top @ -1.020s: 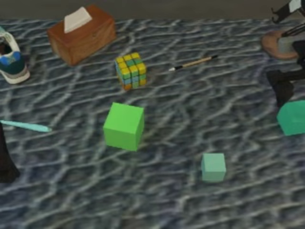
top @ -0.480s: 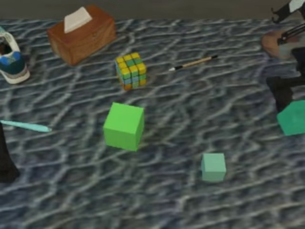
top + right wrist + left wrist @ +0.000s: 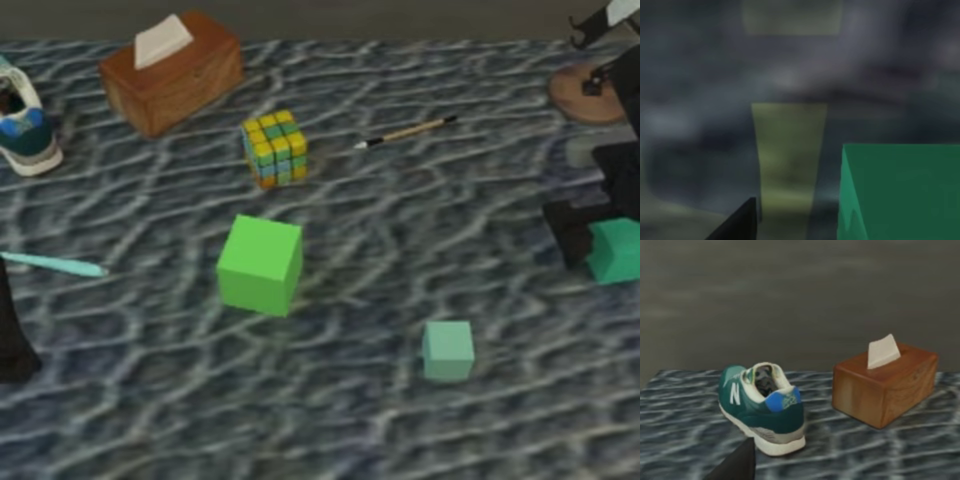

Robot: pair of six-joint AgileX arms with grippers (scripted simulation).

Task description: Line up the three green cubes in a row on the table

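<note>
On the table [image 3: 400, 230], the large lime-green cube [image 3: 260, 264] rests left of centre and the small mint cube [image 3: 447, 350] lies nearer the front, right of centre. The emerald cube [image 3: 618, 252] sits at the right edge, partly cut off. My right gripper [image 3: 605, 238] is down at this cube and open. One dark finger [image 3: 570, 232] stands just left of the cube; the other is out of frame. The right wrist view shows that finger [image 3: 742, 220] with the emerald cube [image 3: 900, 192] close beside it. My left gripper [image 3: 10, 335] stays parked at the left edge, open.
A wooden tissue box [image 3: 170, 70] and a teal shoe [image 3: 25, 125] stand at the back left. Behind the lime cube is a chequered puzzle cube [image 3: 274, 148], with a thin brush [image 3: 405, 131] to its right. A teal pen [image 3: 55, 264] lies far left; a brown round stand [image 3: 580, 95] sits back right.
My right arm has come down and forward to the emerald cube, so its finger now sits lower beside the cube's left face. The cubes and the left arm have not moved.
</note>
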